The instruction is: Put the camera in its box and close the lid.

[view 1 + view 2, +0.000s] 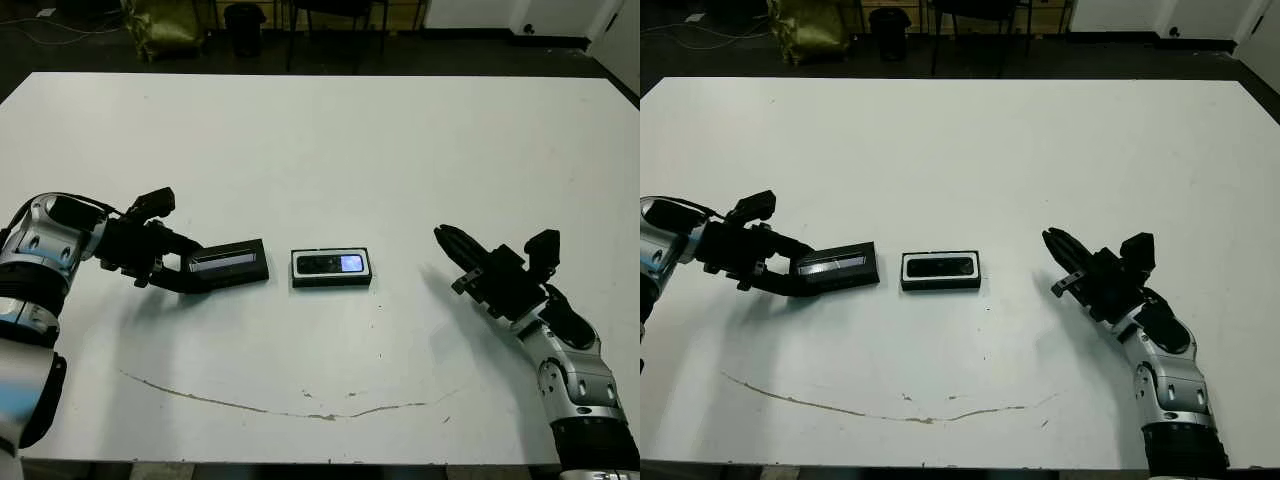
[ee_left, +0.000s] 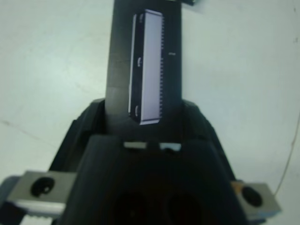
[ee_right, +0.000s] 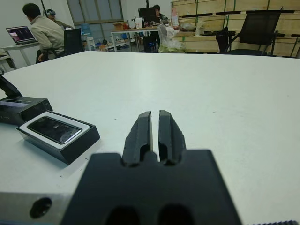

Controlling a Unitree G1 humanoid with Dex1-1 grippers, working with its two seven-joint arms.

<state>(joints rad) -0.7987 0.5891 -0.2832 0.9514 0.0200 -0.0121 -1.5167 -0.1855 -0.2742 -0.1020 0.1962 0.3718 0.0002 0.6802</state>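
Nearest the robot, a thin brown crack line (image 1: 300,410) runs across the white bench (image 1: 330,150) close to its near edge.

Right gripper (image 1: 447,243): at 3 o'clock of the box, well apart from it, over bare bench. The right wrist view shows its two fingers (image 3: 140,133) pressed together with only a hairline gap, holding nothing. The head views show only one dark wedge there, so the closure is readable from the wrist view alone.

Box (image 1: 331,268): at bench centre. The camera (image 1: 331,264) lies flat inside it, dark glossy face upward, white lining visible around its edge. The right wrist view shows the box side wall and the camera's glossy face.

Lid (image 1: 230,262): at 9 o'clock of the box, just beside it, with a narrow strip of bench between. The left gripper (image 1: 185,270) grips the lid's outer end between its fingers. The left wrist view shows the silvery stripe running away from the gripper; the lid's far end is cut off by the frame, and the contact point is hidden by the gripper body. Whether the lid rests on the bench cannot be determined.

Beyond the box, the bench is open to its far edge. Farther still, the right wrist view shows a seated person (image 3: 44,30) at a desk and a chair (image 3: 260,30).
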